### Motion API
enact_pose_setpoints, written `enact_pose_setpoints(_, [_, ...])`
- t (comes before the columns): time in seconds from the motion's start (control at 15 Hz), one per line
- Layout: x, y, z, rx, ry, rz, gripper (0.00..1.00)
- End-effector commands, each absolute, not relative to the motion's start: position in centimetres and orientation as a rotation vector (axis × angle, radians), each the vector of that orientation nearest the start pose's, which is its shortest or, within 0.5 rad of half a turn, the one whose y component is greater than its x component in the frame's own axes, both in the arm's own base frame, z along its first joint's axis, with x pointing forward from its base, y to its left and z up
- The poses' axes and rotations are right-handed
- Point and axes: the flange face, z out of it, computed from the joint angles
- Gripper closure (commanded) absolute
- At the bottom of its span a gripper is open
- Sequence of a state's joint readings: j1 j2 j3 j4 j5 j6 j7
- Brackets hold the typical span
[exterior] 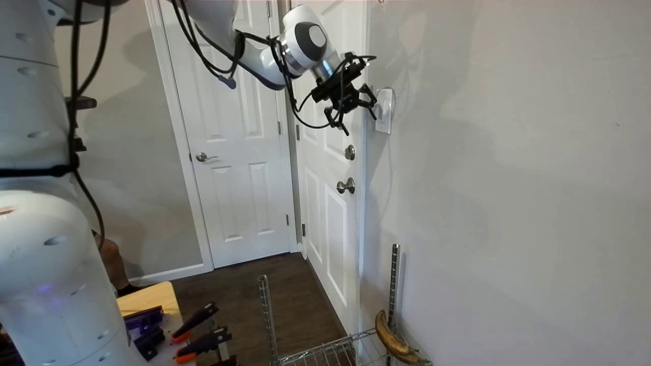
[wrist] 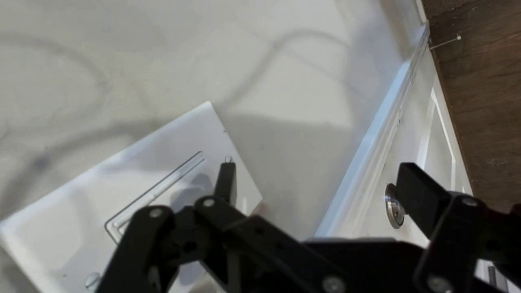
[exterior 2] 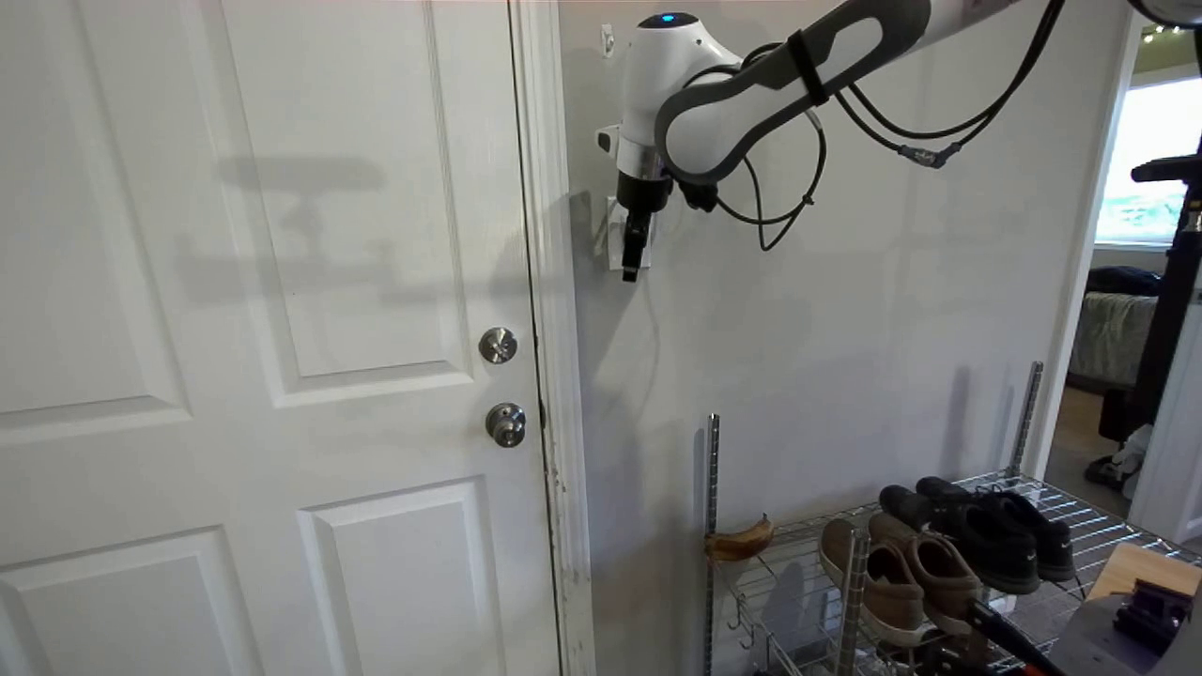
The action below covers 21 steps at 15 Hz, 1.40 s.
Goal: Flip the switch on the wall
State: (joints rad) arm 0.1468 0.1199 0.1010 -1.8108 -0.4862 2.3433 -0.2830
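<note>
Overall, a large, plain, light grey-white painted wall [exterior: 519, 178] is the biggest surface, marked with soft shadows. A white panelled door [exterior 2: 376, 451] with a white wooden frame [exterior 2: 556, 329] adjoins it; in an exterior view a second white panelled door [exterior: 234, 152] stands at an angle to the first.

Next in size: white robot arm with dark grey trim [exterior 2: 723, 141], its wrist end close to the wall beside the frame.

Silver wire rack [exterior 2: 1117, 526] low against the wall, carrying black shoes [exterior 2: 995, 554] and brown shoes with pale soles [exterior 2: 897, 606].

Black two-fingered gripper [wrist: 318, 173]: fingers spread wide, nothing held between them. In the wrist view one black finger [wrist: 225, 183] overlaps the switch plate; the opposite one lines up with the door. Contact between finger and plate: cannot tell.

Brownish-yellow banana [exterior: 394, 343] at the rack corner, by a thin metal post [exterior: 394, 279].

Small, white, upright rectangular switch plate [exterior: 386, 112]: fixed to the wall just beside the frame, higher than the door hardware. Its white paddle [wrist: 175, 192] is partly hidden by the gripper; setting cannot be read.

Round metal door knob [exterior 2: 505, 425] sits below a round metal deadbolt [exterior 2: 498, 345].
</note>
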Motion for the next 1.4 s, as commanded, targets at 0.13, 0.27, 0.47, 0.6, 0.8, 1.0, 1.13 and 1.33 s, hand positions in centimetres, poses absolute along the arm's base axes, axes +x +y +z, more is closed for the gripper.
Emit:
enact_pose_setpoints(0.13, [63.1,13.7,51.7,-3.183,-1.443,-0.697,0.0])
enact_pose_setpoints(0.27, [63.4,13.5,51.6,-3.186,-1.441,-0.692,0.0])
enact_pose_setpoints(0.47, [63.3,13.4,51.7,-3.194,-1.432,-0.694,0.0])
enact_pose_setpoints(0.6, [63.2,13.3,51.8,-3.196,-1.427,-0.694,0.0])
enact_pose_setpoints(0.8, [62.0,13.4,52.0,-3.17,-1.387,-0.645,0.0])
enact_pose_setpoints(1.0, [59.3,13.2,52.7,-3.199,-1.29,-0.594,0.0])
enact_pose_setpoints(1.13, [57.0,12.8,53.1,-3.221,-1.228,-0.574,0.0])
enact_pose_setpoints(1.33, [53.2,12.7,53.7,-3.217,-1.15,-0.574,0.0])
